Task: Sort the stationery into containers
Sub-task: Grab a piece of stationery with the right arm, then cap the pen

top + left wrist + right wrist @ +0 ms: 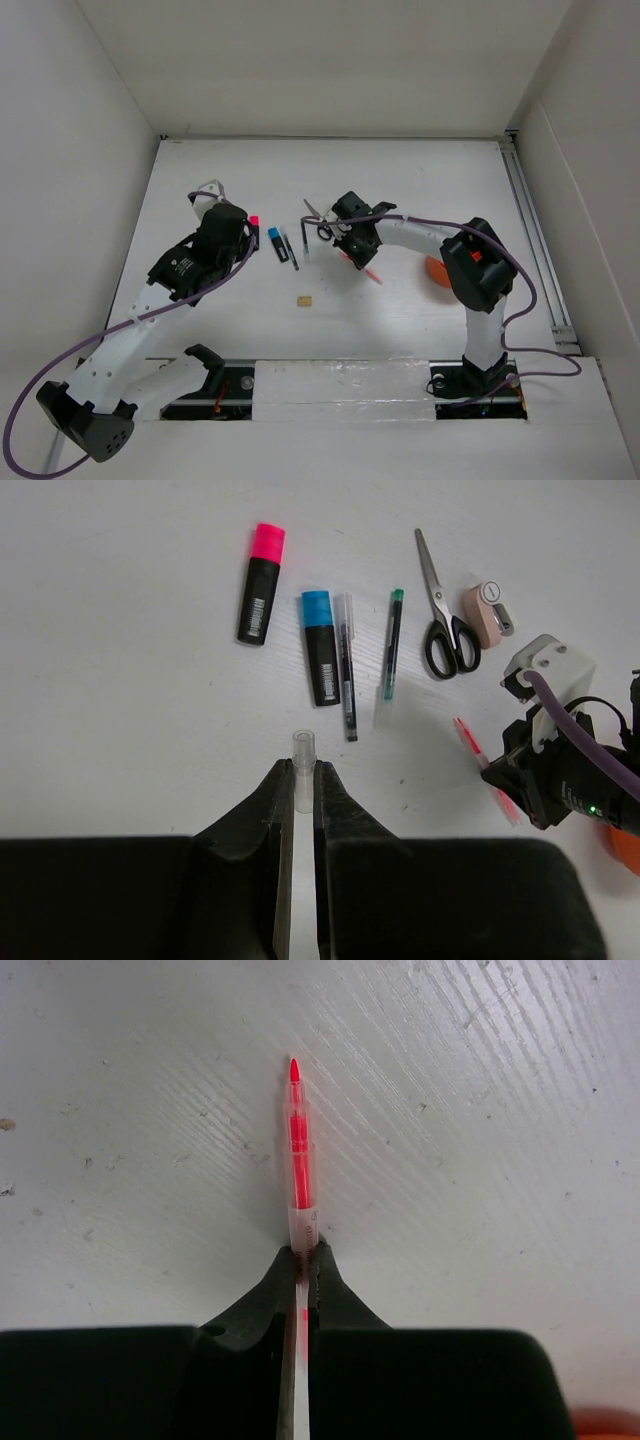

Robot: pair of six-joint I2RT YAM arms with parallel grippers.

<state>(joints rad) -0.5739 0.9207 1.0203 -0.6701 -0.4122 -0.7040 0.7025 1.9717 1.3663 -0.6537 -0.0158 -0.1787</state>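
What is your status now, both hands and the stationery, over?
Left hand shut on clear tube. Right hand shut on red pen. Scissors near right hand; orange cup partly behind right arm.

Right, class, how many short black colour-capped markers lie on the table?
2. In the left wrist view, the pink-capped marker lies leftmost, the blue-capped marker just right of it; others may be hidden.

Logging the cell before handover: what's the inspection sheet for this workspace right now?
Surface: white table, lightly scuffed.
Job's things: pink marker, blue marker, dark pen, green pen, scissors, pinkish-white piece, tan eraser lie loose; orange cup behind right arm.
Clutter: nothing seen.
Grippers: left gripper shut on clear tube; right gripper shut on red pen.
Cables: purple cable looping slack, one per side.
Surroundings: white walls.
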